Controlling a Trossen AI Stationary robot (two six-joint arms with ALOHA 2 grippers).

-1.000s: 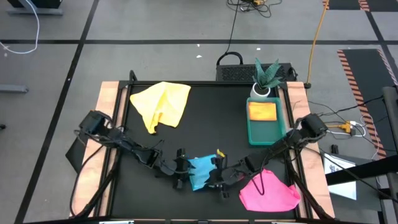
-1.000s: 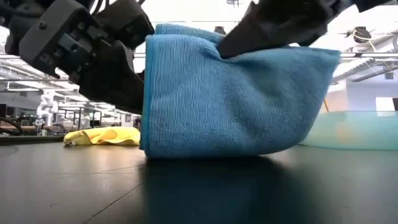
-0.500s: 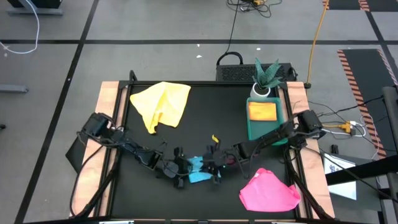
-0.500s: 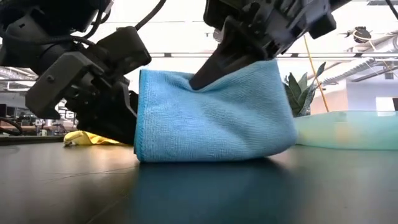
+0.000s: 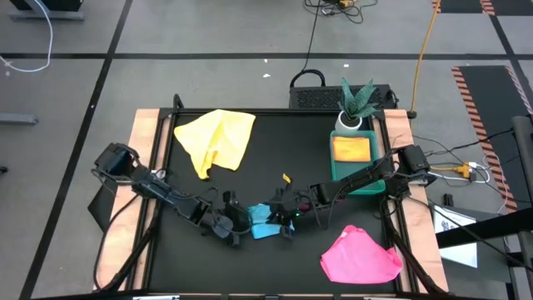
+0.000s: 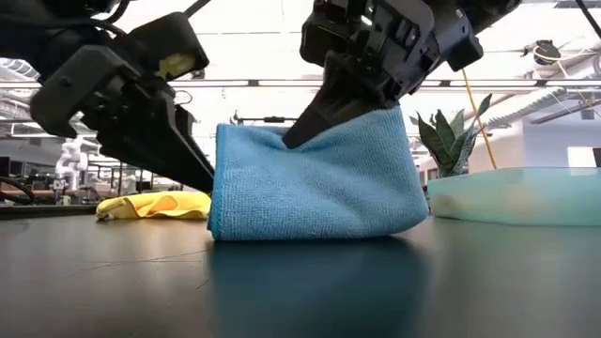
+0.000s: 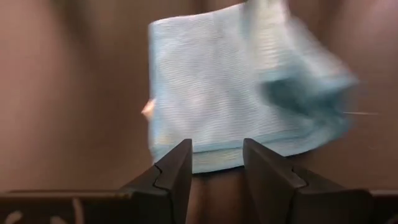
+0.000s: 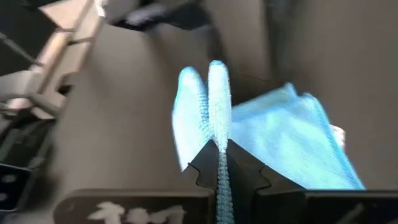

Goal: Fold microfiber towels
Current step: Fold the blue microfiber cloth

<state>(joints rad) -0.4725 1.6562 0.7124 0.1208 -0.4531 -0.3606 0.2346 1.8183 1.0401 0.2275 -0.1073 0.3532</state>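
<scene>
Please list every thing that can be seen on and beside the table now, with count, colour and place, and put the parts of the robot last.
blue towel: one, light blue, front middle of the table, partly lifted.
yellow towel: one, yellow, crumpled, back left of the table.
pink towel: one, pink, front right corner.
tray: one, green, right side of the table.
folded yellow towel: one, yellow-orange, inside the tray.
plant: one, green leaves in a white pot, behind the tray.
table: one, black top with wooden side rails.
left pincer: one, dark, open, at the blue towel's left edge.
right pincer: one, dark, shut on the blue towel.
</scene>
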